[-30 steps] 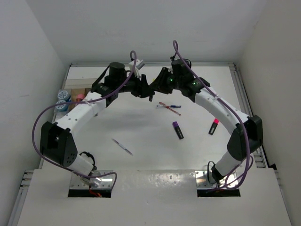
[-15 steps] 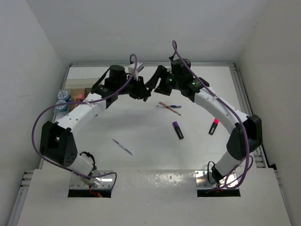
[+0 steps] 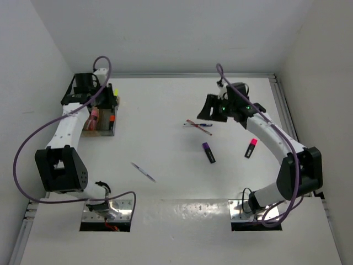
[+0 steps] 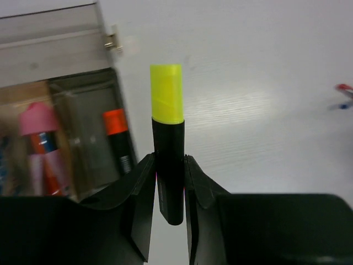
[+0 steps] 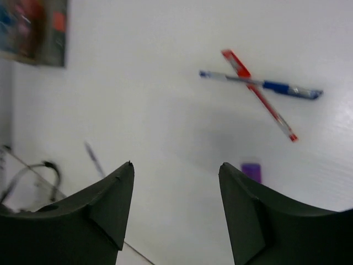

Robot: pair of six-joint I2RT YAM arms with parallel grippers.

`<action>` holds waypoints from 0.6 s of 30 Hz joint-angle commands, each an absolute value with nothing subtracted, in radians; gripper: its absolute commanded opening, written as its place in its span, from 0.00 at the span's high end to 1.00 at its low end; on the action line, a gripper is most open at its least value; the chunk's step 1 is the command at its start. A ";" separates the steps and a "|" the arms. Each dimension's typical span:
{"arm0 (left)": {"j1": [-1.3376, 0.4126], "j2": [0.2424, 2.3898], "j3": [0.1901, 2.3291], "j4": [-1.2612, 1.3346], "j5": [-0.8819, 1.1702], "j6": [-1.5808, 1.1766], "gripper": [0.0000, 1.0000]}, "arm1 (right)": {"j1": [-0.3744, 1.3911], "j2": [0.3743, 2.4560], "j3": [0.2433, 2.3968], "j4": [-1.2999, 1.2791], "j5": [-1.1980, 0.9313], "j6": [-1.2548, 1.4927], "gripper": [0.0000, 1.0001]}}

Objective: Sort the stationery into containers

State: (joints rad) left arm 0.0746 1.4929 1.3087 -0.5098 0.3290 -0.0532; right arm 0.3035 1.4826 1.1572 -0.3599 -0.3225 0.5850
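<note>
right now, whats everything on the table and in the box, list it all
organiser box: 1, tan and dark, far left of the table
orange-capped highlighter: 1, black body, in the organiser box
pink bottle: 1, in the organiser box, a compartment over from the orange one
yellow-capped highlighter: 1, black body, held just beside the organiser box
red pen: 1, mid table, crossed with the blue pen
blue pen: 1, crossed with the red pen
purple-capped highlighter: 1, nearer than the crossed pens
pink-capped highlighter: 1, right of the purple one
silver pen: 1, near left, alone
left gripper: shut on the yellow-capped highlighter
right gripper: open, empty, by the crossed pens
</note>
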 commanded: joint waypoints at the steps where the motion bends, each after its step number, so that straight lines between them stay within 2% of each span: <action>1: 0.130 1.517 1.344 -0.592 0.221 0.097 1.00 | 0.327 1.462 1.034 -0.439 -0.256 0.382 0.38; 6: 0.181 1.586 1.347 -0.543 0.189 0.118 1.00 | 0.344 1.489 0.937 -0.413 -0.187 0.330 0.39; 13: 0.184 1.687 1.353 -0.523 0.100 0.094 0.98 | 0.363 1.526 0.927 -0.422 -0.140 0.293 0.45; 16: 0.190 1.709 1.345 -0.515 0.072 0.084 0.93 | 0.373 1.549 0.933 -0.437 -0.135 0.272 0.45; 18: 0.190 1.718 1.348 -0.515 0.074 0.081 0.84 | 0.382 1.572 0.934 -0.442 -0.134 0.261 0.46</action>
State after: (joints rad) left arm 0.1795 1.7195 1.3186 -0.5442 0.1081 0.0856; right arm 0.3649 1.5490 0.9184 -0.4500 -0.1585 0.3038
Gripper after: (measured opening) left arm 0.296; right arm 0.547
